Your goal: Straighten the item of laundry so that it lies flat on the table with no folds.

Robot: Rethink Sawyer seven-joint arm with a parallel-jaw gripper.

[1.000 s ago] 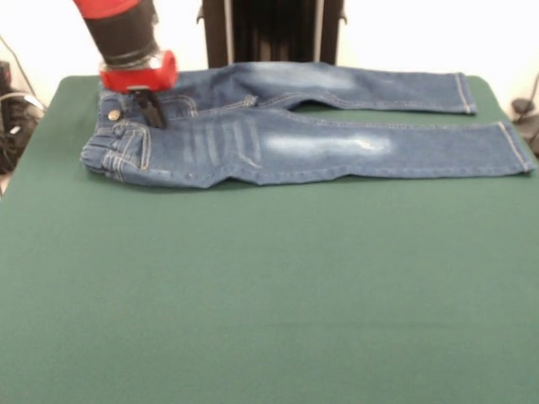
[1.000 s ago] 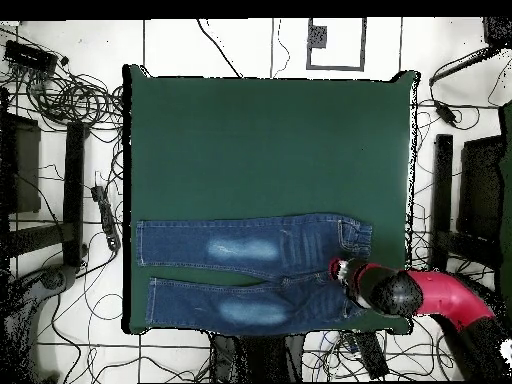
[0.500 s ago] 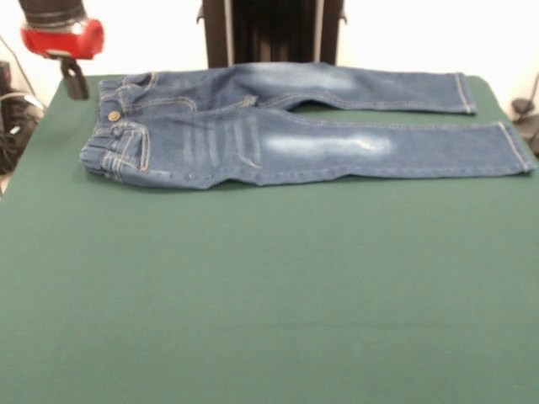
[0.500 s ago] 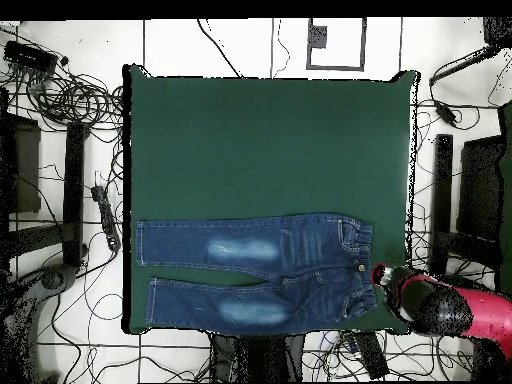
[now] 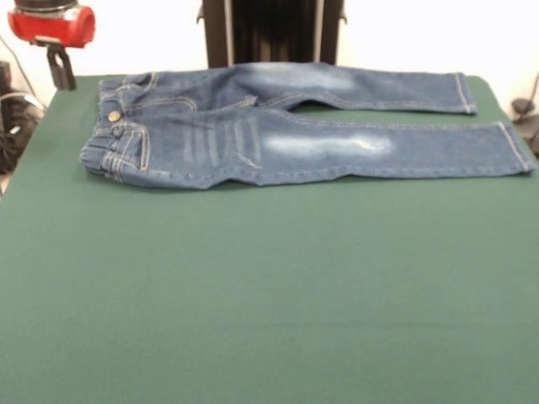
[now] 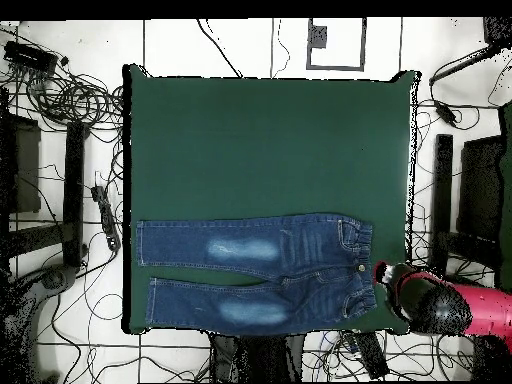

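The item of laundry, a small pair of blue jeans with pale thigh patches, lies spread along the far side of the table. Its waist is at the left and both legs stretch to the right. The waistband is a little bunched at its near corner. The gripper hangs under its red collar over the table's left end, lifted clear of the jeans and holding nothing. In the overhead view the jeans lie along the table's lower edge, with the gripper just right of the waistband.
A dark upright stand rises behind the table's far edge. Cables and black frames crowd the floor on both sides of the table. The green top in front of the jeans holds nothing else.
The gripper has left the jeans' waist, rising and moving off to the left. The jeans have stayed as they lay.
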